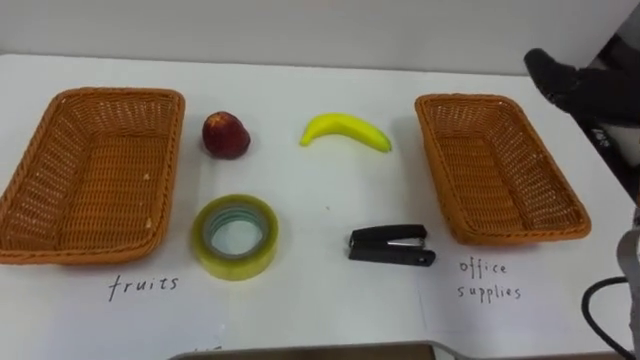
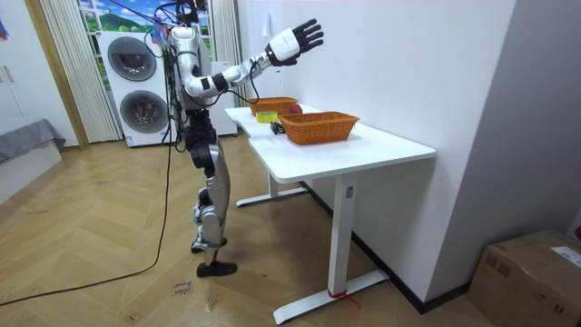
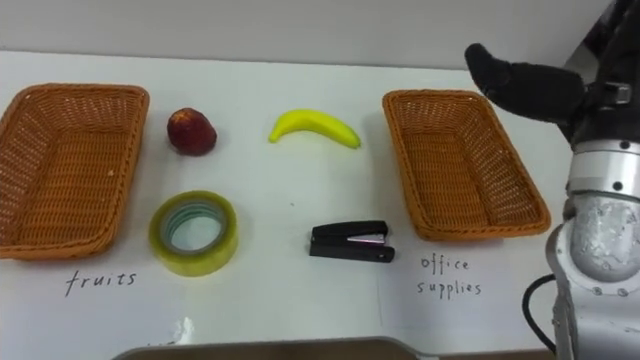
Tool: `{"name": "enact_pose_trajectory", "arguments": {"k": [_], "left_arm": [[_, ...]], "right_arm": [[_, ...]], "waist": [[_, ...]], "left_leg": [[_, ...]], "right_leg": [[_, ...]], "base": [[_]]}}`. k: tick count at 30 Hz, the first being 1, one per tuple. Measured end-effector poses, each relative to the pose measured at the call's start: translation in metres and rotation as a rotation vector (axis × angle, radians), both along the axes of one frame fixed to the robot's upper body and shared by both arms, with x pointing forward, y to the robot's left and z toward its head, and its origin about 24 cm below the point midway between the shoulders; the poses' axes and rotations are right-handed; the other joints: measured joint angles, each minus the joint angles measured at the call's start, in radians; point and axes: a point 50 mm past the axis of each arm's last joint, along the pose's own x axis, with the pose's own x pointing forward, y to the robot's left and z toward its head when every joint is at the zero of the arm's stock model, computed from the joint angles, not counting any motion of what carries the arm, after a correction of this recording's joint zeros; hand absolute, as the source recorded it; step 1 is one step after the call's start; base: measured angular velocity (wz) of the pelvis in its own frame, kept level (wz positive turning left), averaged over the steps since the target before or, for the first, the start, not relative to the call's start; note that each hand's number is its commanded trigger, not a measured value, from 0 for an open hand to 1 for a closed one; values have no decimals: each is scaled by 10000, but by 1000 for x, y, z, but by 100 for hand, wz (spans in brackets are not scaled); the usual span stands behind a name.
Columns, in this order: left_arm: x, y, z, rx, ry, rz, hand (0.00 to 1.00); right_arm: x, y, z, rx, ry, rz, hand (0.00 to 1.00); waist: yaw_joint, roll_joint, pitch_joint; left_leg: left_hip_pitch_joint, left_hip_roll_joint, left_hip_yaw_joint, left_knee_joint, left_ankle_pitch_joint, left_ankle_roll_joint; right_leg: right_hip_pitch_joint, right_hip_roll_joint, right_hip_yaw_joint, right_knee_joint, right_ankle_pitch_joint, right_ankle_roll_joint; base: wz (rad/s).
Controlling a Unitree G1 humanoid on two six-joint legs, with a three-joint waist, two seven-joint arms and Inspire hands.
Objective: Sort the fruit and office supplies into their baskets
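**Four items wait between two wicker baskets**

On the white worktop (image 1: 320, 190), a round red apple (image 1: 225, 135) and a curved yellow banana (image 1: 345, 130) lie at upper middle. A yellowish roll of clear tape (image 1: 235, 268) and a black stapler (image 1: 392, 245) lie just below them. One brown woven wicker basket (image 1: 110, 93) sits empty at far left, and a second wicker basket (image 1: 465, 98) sits empty at right. The right hand (image 3: 520, 80) hovers at upper right, fingers spread, holding nothing. The apple looks firm and smooth, so it is best cupped around its sides. The banana probably bruises easily and is best gripped mid-curve.
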Motion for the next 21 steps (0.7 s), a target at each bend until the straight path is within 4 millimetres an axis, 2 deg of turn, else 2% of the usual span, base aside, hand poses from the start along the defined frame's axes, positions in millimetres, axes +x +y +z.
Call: {"name": "enact_pose_trajectory", "arguments": {"k": [3,8,9,12,21], "left_arm": [[2,0,0,-33,77,-27,0],[10,-1,0,-36,-108,-226,0],[13,0,0,-28,-155,-254,0],[16,0,0,-87,-220,-297,0],[18,2,1,-317,-252,-411,0]], "right_arm": [[3,10,-5,-621,464,494,0],[8,27,-16,-1855,1567,1452,0],[8,27,-17,-1977,1795,1621,0],[11,26,-24,-2201,2372,1937,0],[12,27,-29,-2931,3178,2581,0]], "waist": [[-25,-59,-39],[37,-111,-47],[158,-115,-45],[217,-164,-52],[199,-199,-30]], "left_leg": [[-23,6,-54,15,2,-3],[-31,1,-56,77,2,-3],[-31,1,-57,84,2,-4],[-27,1,-82,95,2,-3],[-71,2,-118,230,1,-2]], "right_leg": [[16,4,-50,-84,19,-19],[28,-10,-45,-85,20,-19],[32,-12,-48,-86,20,-19],[59,-26,-75,-86,20,-19],[79,-94,-120,-69,30,-36]], "base": [[4],[0],[0],[2],[0]]}}
